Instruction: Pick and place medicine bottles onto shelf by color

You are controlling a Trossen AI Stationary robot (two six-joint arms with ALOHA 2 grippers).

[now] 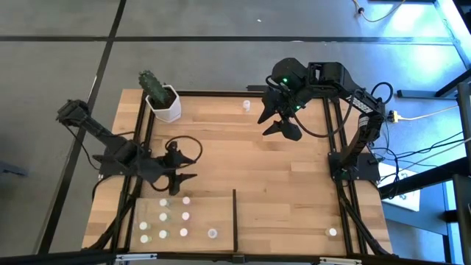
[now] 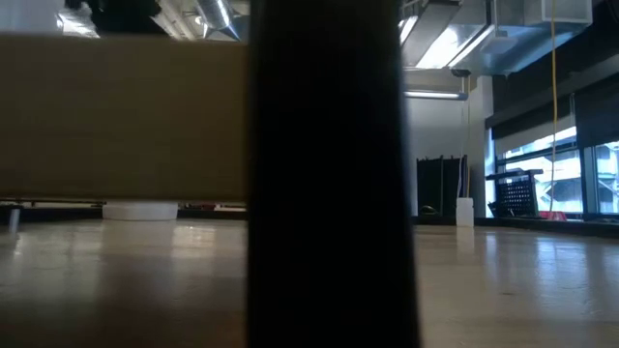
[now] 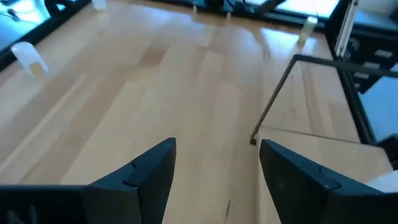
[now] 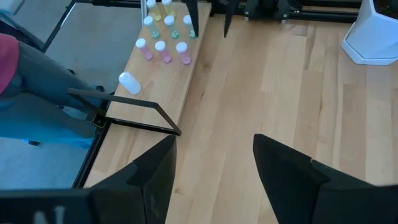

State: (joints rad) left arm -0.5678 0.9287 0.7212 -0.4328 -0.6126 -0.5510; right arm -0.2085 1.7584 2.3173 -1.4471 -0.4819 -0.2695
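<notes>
Evidently between picks: left gripper [image 1: 176, 175] apart and empty just above the shelf [image 1: 221, 213], right gripper [image 1: 278, 121] apart over mid-table. Most medicine bottles [image 1: 173, 224] shelved; strays near far edge [image 1: 246, 106] and near-right corner [image 1: 333, 232]. Next: reach one, likely.

A grey floor [image 1: 221, 44] fills the upper part of the overhead view, crossed by dark seams that run sideways and slantwise. Bright bluish light [image 1: 412, 18] falls across its upper right corner, where cables [image 1: 412, 158] trail over the ground at the right edge. Seen level from the table, a long beige panel [image 2: 121, 116] spans the left half. At upper right, ceiling strip lights [image 2: 440, 43] and silver ducts [image 2: 527, 34] show. Windows [image 2: 571, 169] glow at the far right, with a dark rack [image 2: 517, 193] standing before them.
</notes>
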